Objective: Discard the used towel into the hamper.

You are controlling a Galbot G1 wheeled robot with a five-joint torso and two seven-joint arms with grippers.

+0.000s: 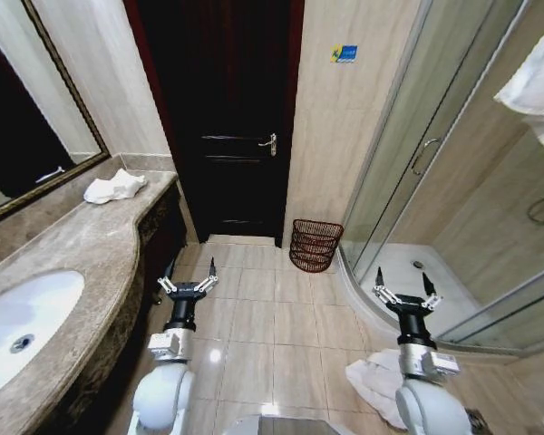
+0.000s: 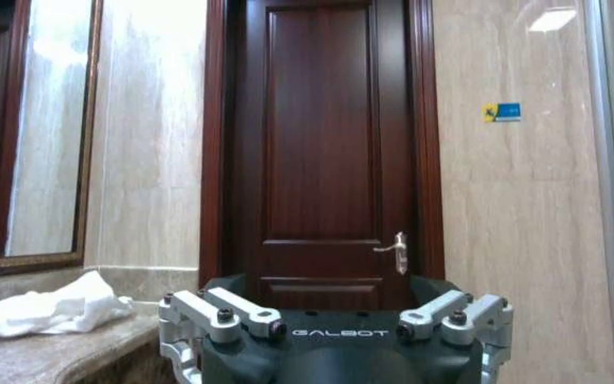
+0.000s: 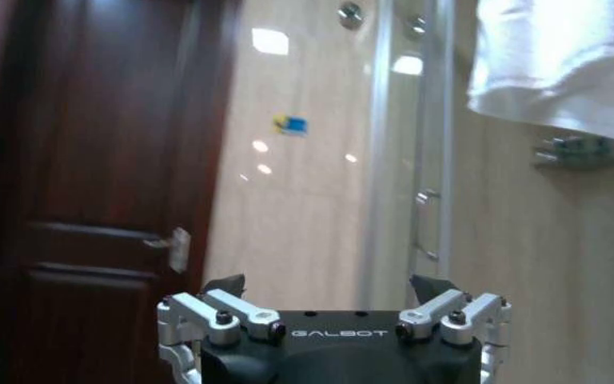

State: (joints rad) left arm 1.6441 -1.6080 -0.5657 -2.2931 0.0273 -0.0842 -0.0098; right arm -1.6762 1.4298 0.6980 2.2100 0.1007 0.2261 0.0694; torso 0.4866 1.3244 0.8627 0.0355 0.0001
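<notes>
Hamper [image 1: 315, 245]: dark reddish-brown wire basket, upright on floor by the wall. Used towel [image 1: 114, 187]: white, crumpled, on far end of counter [image 1: 72, 249].

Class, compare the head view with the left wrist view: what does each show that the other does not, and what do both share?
Only the head view shows the hamper on the floor by the shower, the sink, a white towel on the floor and the open right gripper. The left wrist view adds nothing new, just a level look. Both share the dark door, the towel on the counter, the wall sticker and the open left gripper.
</notes>
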